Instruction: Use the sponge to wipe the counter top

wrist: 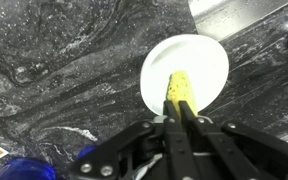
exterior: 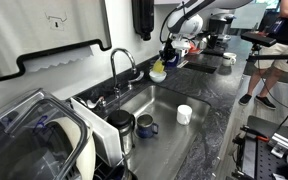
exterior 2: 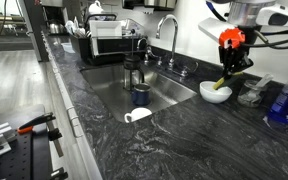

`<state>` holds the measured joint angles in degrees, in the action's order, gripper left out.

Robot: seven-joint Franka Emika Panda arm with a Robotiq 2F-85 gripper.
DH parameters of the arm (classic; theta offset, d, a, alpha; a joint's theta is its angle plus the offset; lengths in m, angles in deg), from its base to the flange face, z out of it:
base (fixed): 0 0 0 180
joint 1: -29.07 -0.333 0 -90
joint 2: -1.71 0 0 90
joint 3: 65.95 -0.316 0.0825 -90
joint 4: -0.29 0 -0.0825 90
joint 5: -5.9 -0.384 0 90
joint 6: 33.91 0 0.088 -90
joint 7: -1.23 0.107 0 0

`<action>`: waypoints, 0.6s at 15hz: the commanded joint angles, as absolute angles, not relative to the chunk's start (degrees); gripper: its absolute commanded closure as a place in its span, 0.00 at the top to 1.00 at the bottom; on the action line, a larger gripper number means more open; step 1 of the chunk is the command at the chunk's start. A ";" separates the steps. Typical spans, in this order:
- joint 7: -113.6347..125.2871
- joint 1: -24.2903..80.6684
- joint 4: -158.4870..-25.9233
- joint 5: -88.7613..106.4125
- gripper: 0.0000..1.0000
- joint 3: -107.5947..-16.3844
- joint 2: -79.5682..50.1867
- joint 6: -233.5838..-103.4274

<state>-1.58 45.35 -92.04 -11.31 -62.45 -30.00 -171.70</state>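
Observation:
My gripper is shut on the yellow sponge and holds it edge-on just above the small white bowl. In both exterior views the gripper hangs over the bowl on the dark grey-black counter top beside the sink, with the sponge hanging down from the fingers. The counter top fills the wrist view around the bowl.
A steel sink with a faucet holds a dark mug and a French press. A white cup lies by the sink's front edge. A dish rack stands beyond. A glass dish and blue bottle sit near the bowl.

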 commanded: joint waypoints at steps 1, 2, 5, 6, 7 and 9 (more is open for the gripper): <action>-5.44 46.44 -96.24 -13.14 0.02 -63.89 -24.33 -171.85; -5.66 46.64 -96.17 -13.38 0.02 -63.82 -23.34 -169.63; -4.17 46.00 -97.57 -12.01 0.02 -62.17 -19.10 -161.87; -3.91 45.82 -98.05 -11.56 0.02 -61.56 -17.81 -159.55; -3.48 45.45 -98.35 -10.48 0.02 -60.77 -16.43 -156.41; -1.85 44.67 -97.85 -7.46 0.02 -59.10 -14.65 -150.63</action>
<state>-3.38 45.57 -95.36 -10.69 -61.07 -19.19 -157.18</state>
